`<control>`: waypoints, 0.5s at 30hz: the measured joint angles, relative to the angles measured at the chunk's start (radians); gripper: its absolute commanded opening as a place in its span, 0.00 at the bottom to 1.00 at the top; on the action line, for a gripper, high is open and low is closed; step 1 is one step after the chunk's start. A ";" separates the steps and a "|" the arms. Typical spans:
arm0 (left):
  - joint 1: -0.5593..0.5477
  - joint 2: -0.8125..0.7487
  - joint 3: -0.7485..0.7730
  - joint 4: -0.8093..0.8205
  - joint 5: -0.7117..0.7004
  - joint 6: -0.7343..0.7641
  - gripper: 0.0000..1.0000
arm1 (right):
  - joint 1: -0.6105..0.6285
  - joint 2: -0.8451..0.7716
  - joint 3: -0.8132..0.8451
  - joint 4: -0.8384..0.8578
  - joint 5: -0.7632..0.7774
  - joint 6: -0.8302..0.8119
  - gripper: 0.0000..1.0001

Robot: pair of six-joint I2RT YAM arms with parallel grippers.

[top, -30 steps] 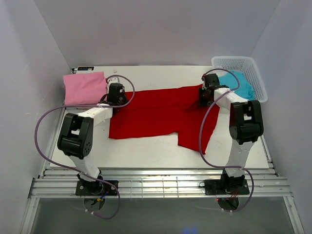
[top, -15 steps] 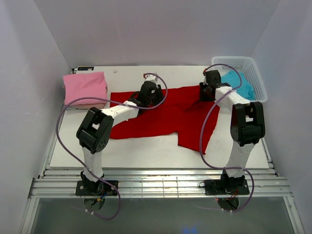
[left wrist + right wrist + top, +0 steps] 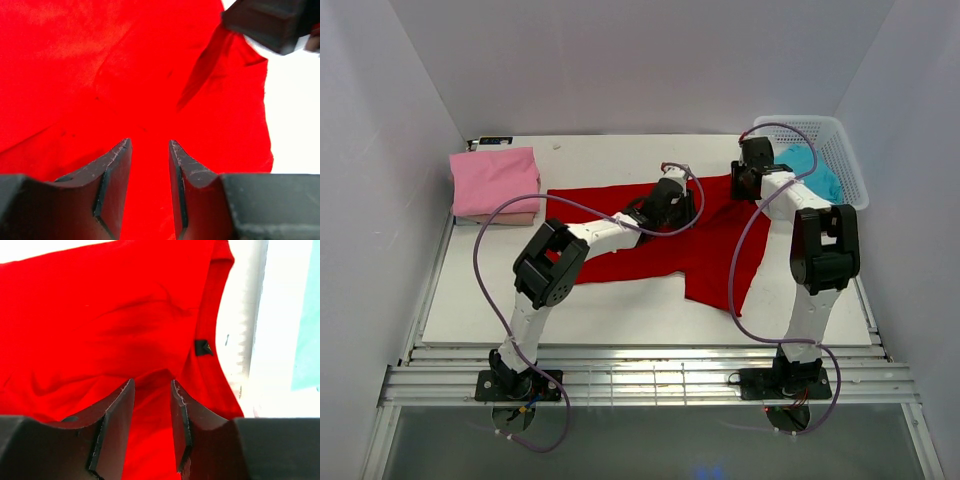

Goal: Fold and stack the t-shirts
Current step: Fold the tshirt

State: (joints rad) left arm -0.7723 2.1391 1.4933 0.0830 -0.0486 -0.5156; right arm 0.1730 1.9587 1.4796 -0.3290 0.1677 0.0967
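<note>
A folded pink cloth t-shirt (image 3: 495,180) lay at the far left of the white table (image 3: 620,310), squared on top of a beige cloth t-shirt (image 3: 508,217) of which only a thin edge showed. That pair looked finished. At centre, the bright red cloth t-shirt (image 3: 610,235) was laid flat, already folded in half lengthwise, one part reaching toward the near edge.

The left gripper (image 3: 150,142) hung low over the red shirt's middle, jaws apart with nothing seen between them. The right gripper (image 3: 152,382) sat by the collar. A peak of red cloth rose toward its jaws and a ridge ran up to it, but the jaws were apart, not yet gripping the shirt.

At far right, a crumpled turquoise cloth t-shirt (image 3: 812,172) waited in the white plastic lattice basket (image 3: 848,160). By this showing, about half the job remained: two shirts to fold and stack.

The arms covered the red shirt's far edge, and the basket's depths could not be made out.
</note>
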 measured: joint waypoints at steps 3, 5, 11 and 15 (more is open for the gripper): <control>-0.003 0.000 0.026 0.000 0.003 -0.001 0.46 | -0.005 0.021 0.004 0.002 0.006 -0.001 0.41; -0.005 0.000 0.043 0.001 0.005 -0.002 0.46 | -0.008 0.034 0.003 0.002 0.009 -0.003 0.41; -0.009 0.020 0.081 0.011 0.011 -0.006 0.46 | -0.014 0.055 0.003 0.000 0.016 -0.010 0.08; -0.014 0.040 0.082 0.001 0.013 -0.008 0.47 | -0.016 0.054 -0.003 0.007 0.013 -0.005 0.08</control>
State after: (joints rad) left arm -0.7860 2.1792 1.5749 0.0841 -0.0360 -0.5240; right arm 0.1574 2.0125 1.4765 -0.3222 0.1802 0.0921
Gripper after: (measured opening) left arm 0.463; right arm 0.083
